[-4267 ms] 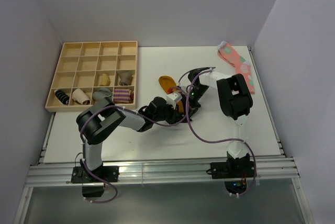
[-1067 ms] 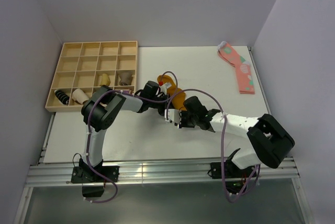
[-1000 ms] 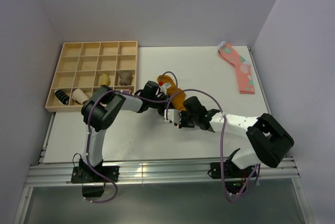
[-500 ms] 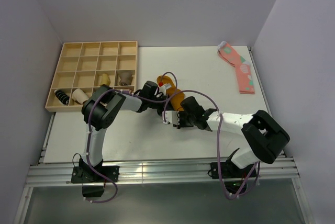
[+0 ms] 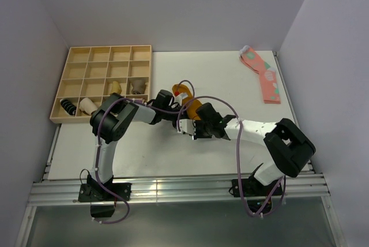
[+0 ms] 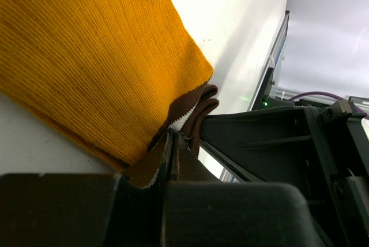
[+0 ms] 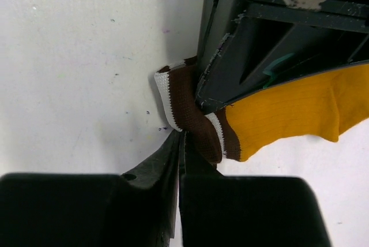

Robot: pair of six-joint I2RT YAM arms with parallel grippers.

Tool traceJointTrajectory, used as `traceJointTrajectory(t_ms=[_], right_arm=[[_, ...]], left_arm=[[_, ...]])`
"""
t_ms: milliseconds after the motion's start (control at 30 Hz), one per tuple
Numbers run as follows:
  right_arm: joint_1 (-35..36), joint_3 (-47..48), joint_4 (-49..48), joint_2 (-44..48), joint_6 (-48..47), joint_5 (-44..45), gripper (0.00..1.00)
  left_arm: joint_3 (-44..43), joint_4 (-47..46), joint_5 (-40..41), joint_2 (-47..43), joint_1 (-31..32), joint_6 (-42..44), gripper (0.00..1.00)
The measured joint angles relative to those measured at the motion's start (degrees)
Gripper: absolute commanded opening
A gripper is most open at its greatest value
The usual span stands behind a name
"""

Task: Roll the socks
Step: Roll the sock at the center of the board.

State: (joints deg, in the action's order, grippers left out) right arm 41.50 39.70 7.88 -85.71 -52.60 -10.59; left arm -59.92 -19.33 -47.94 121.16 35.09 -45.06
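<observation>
The sock [image 5: 189, 104] lies stretched far-to-near, brown cuff [image 7: 190, 114] at the near end.

Left tool [image 6: 173, 143] and right tool [image 7: 180, 140] clamped, tips adjacent.

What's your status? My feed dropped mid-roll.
Left gripper shut on cuff of mustard sock. Right gripper shut at cuff edge, hold unconfirmed. Sock not yet rolled. No obstruction nearby.
</observation>
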Motion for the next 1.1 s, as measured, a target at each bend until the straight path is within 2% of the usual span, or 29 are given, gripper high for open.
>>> traceJointTrajectory(t_ms=[233,333,633,1100], right_arm=[[-0.02,6.97,10.78,-2.36,2.54,-3.80,0.00],[-0.35,12.39,17.31,-4.57,4.00,-6.73,0.00],[-4.11,20.39,27.91,-11.37,5.81,-15.67,0.00],[-12.85,34.91,43.67,-25.14,4.26,-27.96,0.00]], left_arm=[[1.64,-1.16,-0.63,-0.66,-0.07,-0.07,0.01],[3.45,-0.92,1.09,-2.47,0.09,-0.04,0.10],[9.70,-2.45,12.70,-9.27,1.95,-1.90,0.27],[13.90,-6.58,28.09,-14.25,4.31,-6.19,0.44]])
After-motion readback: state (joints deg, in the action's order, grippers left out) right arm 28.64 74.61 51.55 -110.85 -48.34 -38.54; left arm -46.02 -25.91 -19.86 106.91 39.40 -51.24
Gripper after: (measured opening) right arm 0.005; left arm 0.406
